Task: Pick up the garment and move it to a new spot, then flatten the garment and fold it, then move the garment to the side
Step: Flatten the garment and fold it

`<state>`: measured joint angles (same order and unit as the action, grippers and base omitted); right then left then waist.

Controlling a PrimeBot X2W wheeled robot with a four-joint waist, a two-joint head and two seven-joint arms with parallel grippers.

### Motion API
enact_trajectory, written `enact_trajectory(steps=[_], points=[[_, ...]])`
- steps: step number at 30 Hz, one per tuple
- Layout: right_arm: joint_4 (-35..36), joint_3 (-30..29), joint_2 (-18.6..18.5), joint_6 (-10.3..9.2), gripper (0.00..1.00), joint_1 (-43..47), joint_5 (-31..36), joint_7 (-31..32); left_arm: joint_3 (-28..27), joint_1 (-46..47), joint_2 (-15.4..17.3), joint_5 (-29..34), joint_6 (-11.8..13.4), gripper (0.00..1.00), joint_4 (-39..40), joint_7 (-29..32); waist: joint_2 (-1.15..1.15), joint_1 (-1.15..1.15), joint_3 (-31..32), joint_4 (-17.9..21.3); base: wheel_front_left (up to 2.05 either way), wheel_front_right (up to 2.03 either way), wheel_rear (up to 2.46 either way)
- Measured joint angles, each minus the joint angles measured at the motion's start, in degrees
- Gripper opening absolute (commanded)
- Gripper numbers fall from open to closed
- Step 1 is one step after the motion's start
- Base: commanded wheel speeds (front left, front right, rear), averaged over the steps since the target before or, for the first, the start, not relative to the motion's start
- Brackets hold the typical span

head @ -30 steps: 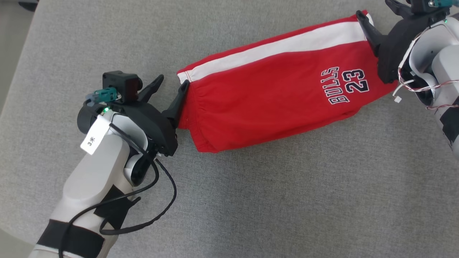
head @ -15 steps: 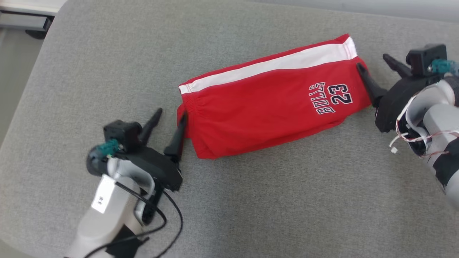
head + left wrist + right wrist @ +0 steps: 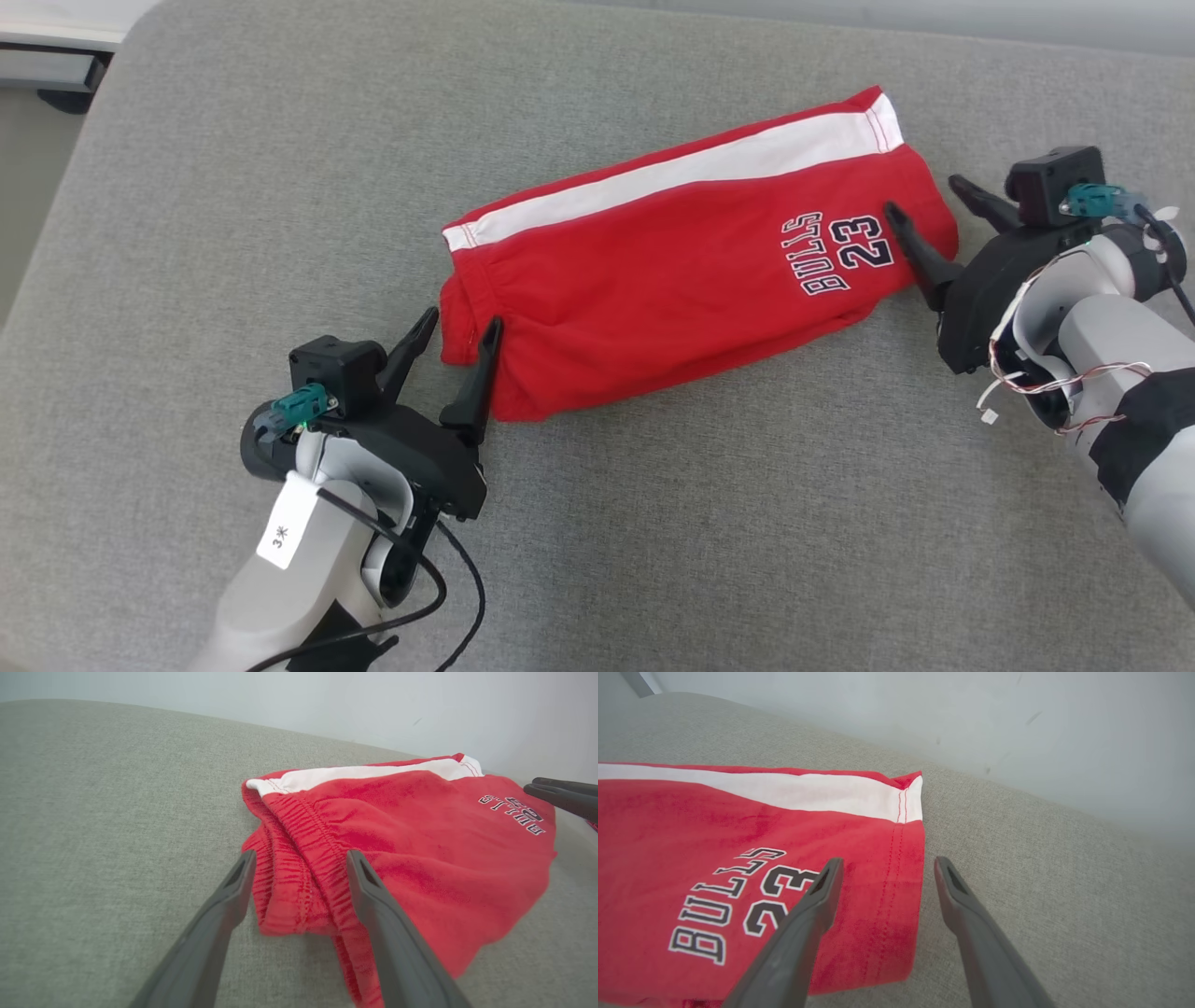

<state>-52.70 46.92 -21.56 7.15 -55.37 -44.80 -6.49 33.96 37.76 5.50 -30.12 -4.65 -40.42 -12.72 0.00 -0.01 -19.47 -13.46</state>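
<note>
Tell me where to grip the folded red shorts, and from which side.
Probably take the red shorts at both short ends: left gripper on the elastic waistband, right gripper on the stitched hem. Come in lengthwise from each end; the stacked layers meet there.

Grey padded surface (image 3: 653, 560) lies open all round the garment (image 3: 672, 280); pale wall (image 3: 1017, 728) closes the far edge.

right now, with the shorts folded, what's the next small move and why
Probably close both tools: the left tool stands open astride the waistband of the red shorts, the right tool open astride the hem. The shorts lie folded, so gripping both ends would let them be carried aside.
</note>
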Motion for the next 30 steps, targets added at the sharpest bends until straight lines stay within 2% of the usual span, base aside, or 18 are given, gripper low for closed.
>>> enact_trajectory(steps=[19, 20, 21, 22, 30], points=[[-1.3, 3.5, 1.0, 0.00, 1.00, -0.1, -3.3, 6.5, -1.4, 0.8, -1.8, -6.2, -1.5, 1.00, -5.9, 6.2, 0.00, 0.00, -0.9, 1.1, 0.00, 0.00, 0.00], [-1.1, 3.6, 1.0, 0.00, 0.79, -0.1, -3.6, 6.9, -1.4, 1.2, -1.9, -6.8, -1.5, 0.82, -6.2, 6.6, 0.00, 0.00, -1.0, 1.0, 0.00, 0.00, 0.00], [-0.8, 3.8, 0.9, 0.00, 0.24, -0.1, -3.7, 7.1, -1.5, 1.4, -1.9, -6.9, -1.5, 0.27, -6.4, 6.7, -0.01, 0.00, -1.1, 1.0, 0.00, 0.00, 0.00], [-0.6, 3.9, 0.9, 0.00, 0.00, -0.1, -3.9, 7.1, -2.0, 1.4, -2.1, -7.7, -2.0, 0.00, -6.6, 6.9, 0.00, 0.00, -1.2, 0.9, 0.00, 0.00, 0.00], [1.2, 4.2, 0.7, 0.10, 0.00, -0.1, -6.5, 8.0, -2.0, 2.1, -2.4, -9.9, -2.4, 0.00, -7.7, 8.4, 0.00, 0.01, -1.4, 0.8, 0.00, 0.00, 0.00]])
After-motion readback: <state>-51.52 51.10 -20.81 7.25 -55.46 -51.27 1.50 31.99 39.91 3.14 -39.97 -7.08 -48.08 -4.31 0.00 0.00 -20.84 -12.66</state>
